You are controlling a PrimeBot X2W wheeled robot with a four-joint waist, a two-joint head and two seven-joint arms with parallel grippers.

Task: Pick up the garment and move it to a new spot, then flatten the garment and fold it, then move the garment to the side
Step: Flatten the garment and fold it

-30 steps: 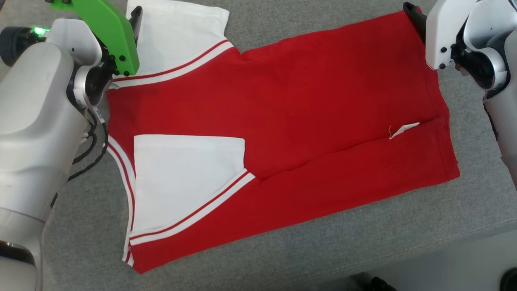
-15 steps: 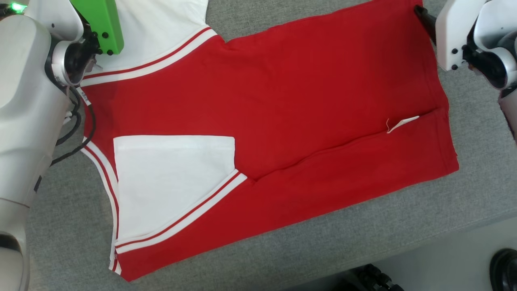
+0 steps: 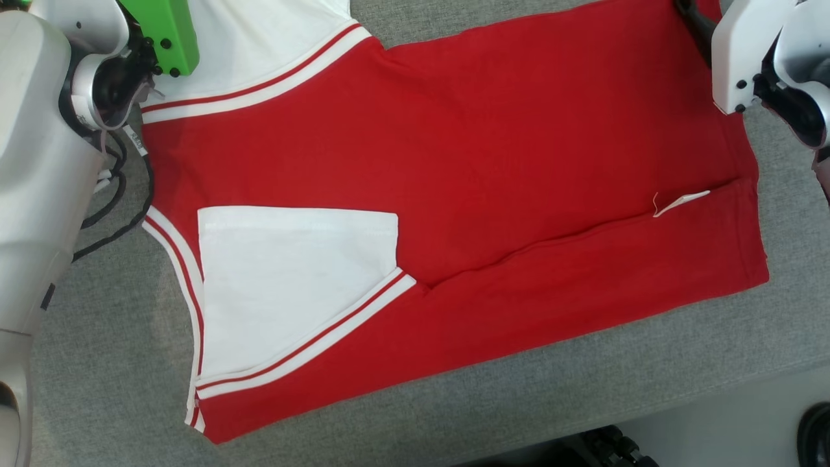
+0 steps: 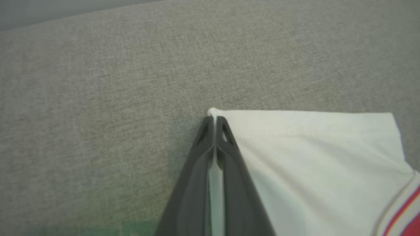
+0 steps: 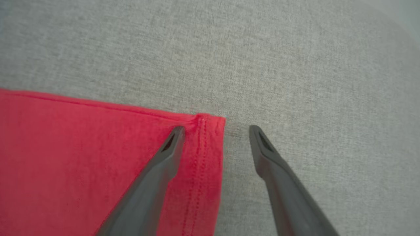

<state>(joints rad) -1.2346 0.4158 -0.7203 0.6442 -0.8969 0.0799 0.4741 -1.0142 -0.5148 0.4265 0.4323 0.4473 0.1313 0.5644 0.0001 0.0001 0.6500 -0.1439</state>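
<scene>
Left wrist view shows the left gripper (image 4: 215, 126) clenched on the very corner of the white knit sleeve (image 4: 311, 147) of the red cotton jersey garment (image 3: 486, 162). The garment lies spread on the grey woven tabletop (image 3: 583, 389), its near side folded in. The right gripper (image 5: 216, 129) is released and straddles the red hem corner (image 5: 210, 123), one finger over cloth and one over bare tabletop. So little sleeve is pinched that it may slip out on lifting. If the left pulls before the right closes, the garment would likely skew and the fold spill.
</scene>
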